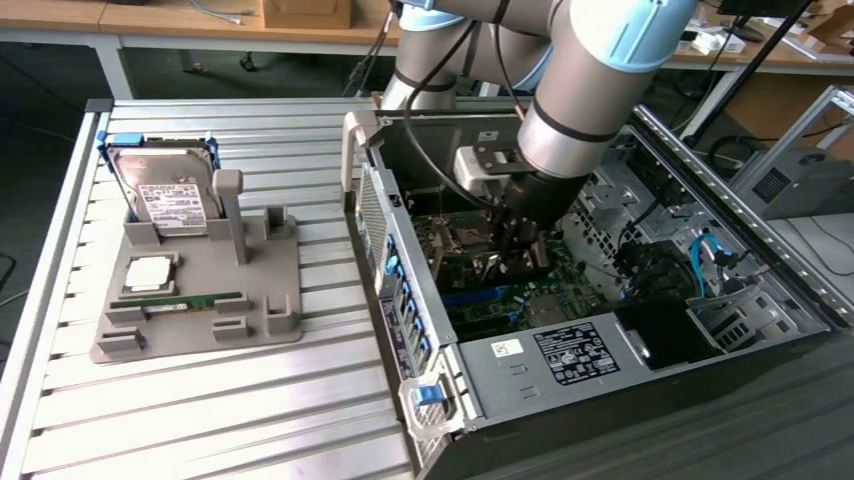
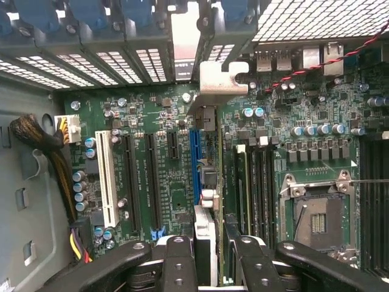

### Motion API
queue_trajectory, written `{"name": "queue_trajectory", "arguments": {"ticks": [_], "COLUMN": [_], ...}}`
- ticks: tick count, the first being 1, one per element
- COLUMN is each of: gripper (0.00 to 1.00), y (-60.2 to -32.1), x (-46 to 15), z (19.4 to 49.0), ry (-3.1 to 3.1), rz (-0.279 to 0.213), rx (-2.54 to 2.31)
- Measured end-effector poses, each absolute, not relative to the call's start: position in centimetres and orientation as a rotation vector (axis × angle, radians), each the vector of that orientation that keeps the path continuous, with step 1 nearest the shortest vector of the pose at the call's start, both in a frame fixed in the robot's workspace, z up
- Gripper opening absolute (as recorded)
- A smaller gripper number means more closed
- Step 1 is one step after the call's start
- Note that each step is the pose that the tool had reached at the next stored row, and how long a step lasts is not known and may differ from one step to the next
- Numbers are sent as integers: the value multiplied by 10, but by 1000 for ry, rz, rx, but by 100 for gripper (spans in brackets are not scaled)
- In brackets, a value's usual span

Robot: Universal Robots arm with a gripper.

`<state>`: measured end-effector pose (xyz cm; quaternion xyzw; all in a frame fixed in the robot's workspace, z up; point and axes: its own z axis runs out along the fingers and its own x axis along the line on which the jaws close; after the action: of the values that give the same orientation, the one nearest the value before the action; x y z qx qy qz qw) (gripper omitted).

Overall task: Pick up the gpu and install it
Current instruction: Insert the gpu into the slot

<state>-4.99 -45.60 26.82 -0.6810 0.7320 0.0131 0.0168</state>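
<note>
Inside the open computer case (image 1: 378, 230), at 3 o'clock from the grey parts holder (image 1: 274, 290) in the exterior view, your gripper (image 2: 209, 263) is clamped on the gpu (image 2: 205, 234), holding it edge-on above the blue slot (image 2: 194, 155), apparently to line up its connector.

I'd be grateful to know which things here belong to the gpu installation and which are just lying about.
Job: gpu, gripper holding it, open computer case, motherboard.
Lying about: hard drive, memory stick, processor chip, grey holder.
</note>
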Motion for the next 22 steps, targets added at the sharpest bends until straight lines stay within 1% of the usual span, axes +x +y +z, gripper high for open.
{"name": "queue_trajectory", "arguments": {"ticks": [11, 22], "gripper": [30, 30], "y": [-458, -461], "x": [-56, -66], "z": [268, 268], "ry": [2261, 2261], "rz": [70, 68], "rx": [-2104, -2104]}}
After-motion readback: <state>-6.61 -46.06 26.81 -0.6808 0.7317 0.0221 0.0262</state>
